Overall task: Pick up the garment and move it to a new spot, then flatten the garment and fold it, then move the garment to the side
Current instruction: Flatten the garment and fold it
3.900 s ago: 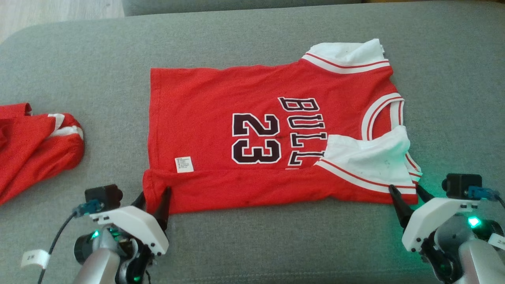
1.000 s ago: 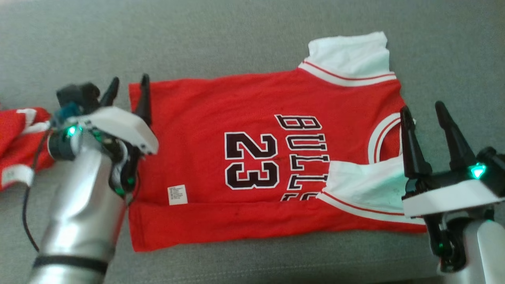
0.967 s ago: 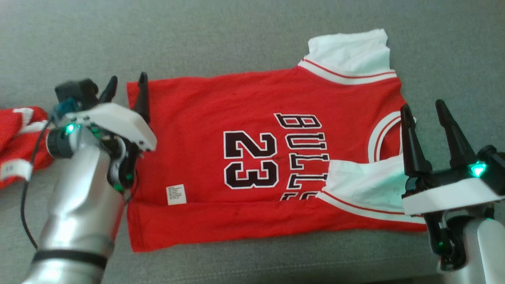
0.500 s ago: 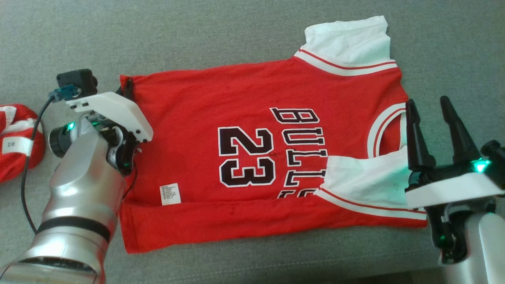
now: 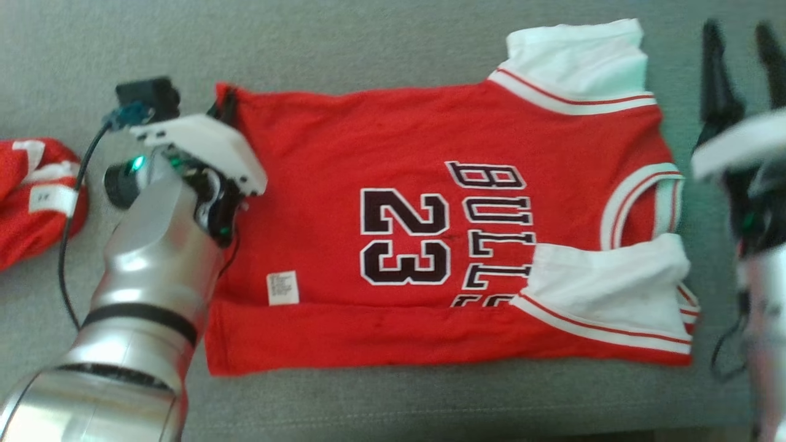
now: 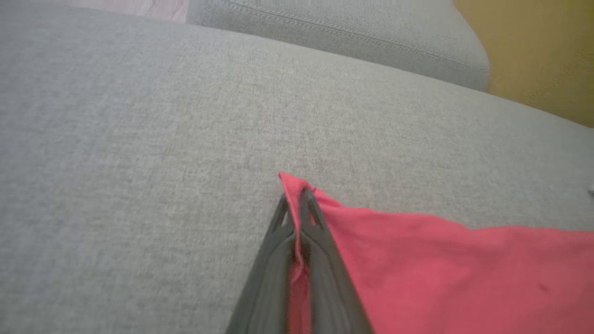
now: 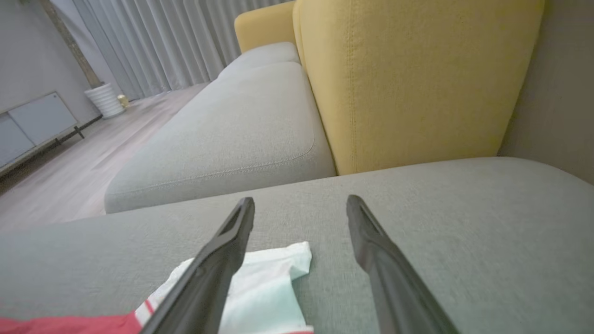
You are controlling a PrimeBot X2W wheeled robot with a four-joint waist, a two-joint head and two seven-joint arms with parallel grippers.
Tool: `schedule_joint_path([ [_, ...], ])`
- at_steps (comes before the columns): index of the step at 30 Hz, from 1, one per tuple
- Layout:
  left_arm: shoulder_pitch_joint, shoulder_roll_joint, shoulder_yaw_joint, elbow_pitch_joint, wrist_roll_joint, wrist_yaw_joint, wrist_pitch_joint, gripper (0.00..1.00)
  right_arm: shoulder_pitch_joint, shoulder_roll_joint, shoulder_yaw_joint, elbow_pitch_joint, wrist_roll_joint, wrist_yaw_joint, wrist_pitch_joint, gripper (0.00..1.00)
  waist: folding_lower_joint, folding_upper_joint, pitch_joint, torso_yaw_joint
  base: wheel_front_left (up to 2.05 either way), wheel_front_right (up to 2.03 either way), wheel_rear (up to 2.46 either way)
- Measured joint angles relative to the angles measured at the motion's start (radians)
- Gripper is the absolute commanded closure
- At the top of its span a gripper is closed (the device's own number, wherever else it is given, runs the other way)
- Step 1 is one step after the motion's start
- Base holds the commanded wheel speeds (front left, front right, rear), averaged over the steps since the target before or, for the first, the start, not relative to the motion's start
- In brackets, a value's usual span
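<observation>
Sofa: grey fabric sofa cushion.
Garment: red white-sleeved basketball jersey, flat mid-cushion, near edge folded over.
Left gripper: clamped on the jersey's far hem corner.
Right gripper: agape beside the far sleeve.
Progress: folding seems part done; moving it aside remains.

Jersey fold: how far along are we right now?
Done: the jersey lies flat on the grey cushion, its near edge folded over in a strip. In hand: the left gripper is shut on the far hem corner; the right gripper is open near the far white sleeve, gripping nothing. Left: grip that sleeve side, fold the far edge over, then move it aside.
</observation>
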Motion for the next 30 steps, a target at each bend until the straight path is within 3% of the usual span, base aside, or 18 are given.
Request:
schedule_joint_path([
  [6,-0.069,-0.03,-0.032,0.002,0.001,-0.023,-0.018,1.0,-0.254,-0.072,0.042,0.28,0.033,0.0,0.059,0.0,0.0,0.0,0.048,0.05,0.0,0.0,0.0],
  [12,-0.087,-0.036,-0.073,-0.006,-0.021,-0.041,-0.035,1.0,-0.392,-0.113,0.1,0.525,0.019,0.0,0.157,0.0,0.0001,0.0,0.095,0.099,0.0,0.0,0.0],
  [18,-0.093,-0.036,-0.143,-0.047,-0.099,-0.041,-0.043,1.0,-0.495,-0.129,0.155,0.659,0.021,0.0,0.252,0.02,0.0,0.0,0.129,0.122,0.0,0.0,0.0],
  [19,-0.094,-0.036,-0.152,-0.049,-0.109,-0.041,-0.043,1.0,-0.507,-0.13,0.166,0.666,0.03,0.0,0.257,0.56,0.0,0.0,0.13,0.122,0.0,0.0,0.0],
  [20,-0.094,-0.036,-0.161,-0.051,-0.118,-0.04,-0.043,1.0,-0.511,-0.13,0.175,0.669,0.038,0.0,0.257,0.56,0.0,0.0,0.13,0.122,0.0,0.0,0.0],
  [21,-0.094,-0.036,-0.166,-0.052,-0.126,-0.04,-0.044,1.0,-0.511,-0.13,0.18,0.672,0.047,0.0,0.256,1.0,0.0,0.0,0.13,0.121,0.0,0.0,0.0],
  [26,-0.094,-0.035,-0.189,-0.048,-0.161,-0.036,-0.049,1.0,-0.51,-0.138,0.207,0.668,0.102,0.0,0.199,1.0,0.0,0.0,0.119,0.116,0.0,0.0,0.0],
  [30,-0.094,-0.036,-0.182,-0.045,-0.189,-0.031,-0.053,1.0,-0.504,-0.161,0.24,0.594,0.165,0.0,0.14,1.0,0.0,0.0,0.097,0.113,0.0,0.0,0.0],
])
